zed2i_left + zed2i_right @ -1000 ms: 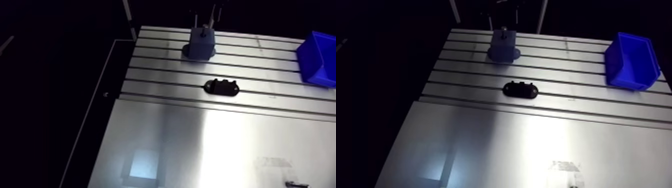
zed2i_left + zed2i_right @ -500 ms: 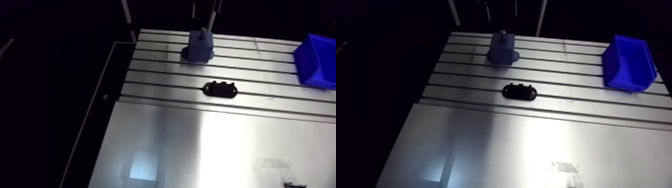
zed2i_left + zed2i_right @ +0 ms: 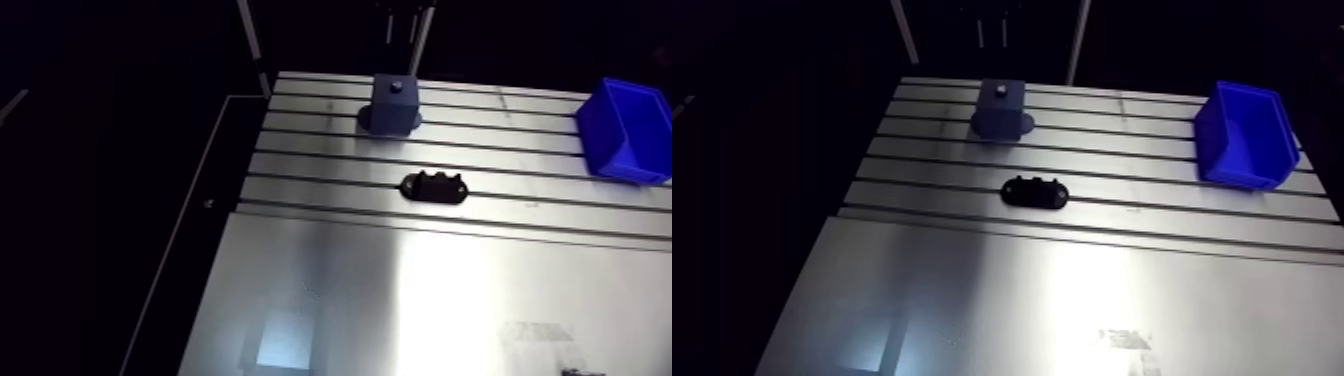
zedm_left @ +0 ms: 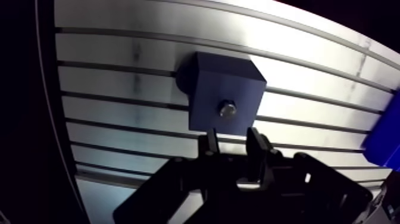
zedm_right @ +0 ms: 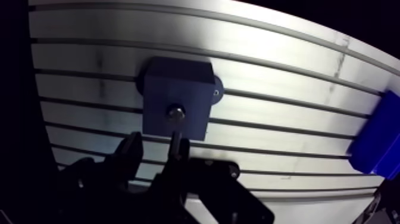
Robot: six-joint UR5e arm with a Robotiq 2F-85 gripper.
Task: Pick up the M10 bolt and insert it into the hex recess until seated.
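Note:
A dark blue block (image 4: pixel 208 83) stands on the slotted table (image 4: pixel 119 89) near its far edge. The M10 bolt (image 4: pixel 227 109) sits in the recess on the block's top, with only its shiny head showing. My gripper (image 4: pixel 233 142) hangs above the block and just short of the bolt. It is open, with nothing between its fingers (image 4: pixel 211 140). In the arm view the block (image 3: pixel 392 103) shows the bolt's head (image 3: pixel 397 87) on top, and the gripper is only a dim shape at the view's upper edge.
A black oval fixture (image 3: pixel 433 187) lies on the slotted table in front of the block. A blue bin (image 3: pixel 625 130) stands at the table's right edge. A smooth metal plate (image 3: pixel 420 300) covers the near half.
The gripper has lifted up and away from the block, leaving the bolt in it. The bolt's head now sits lower on the block. The arm view has shifted slightly.

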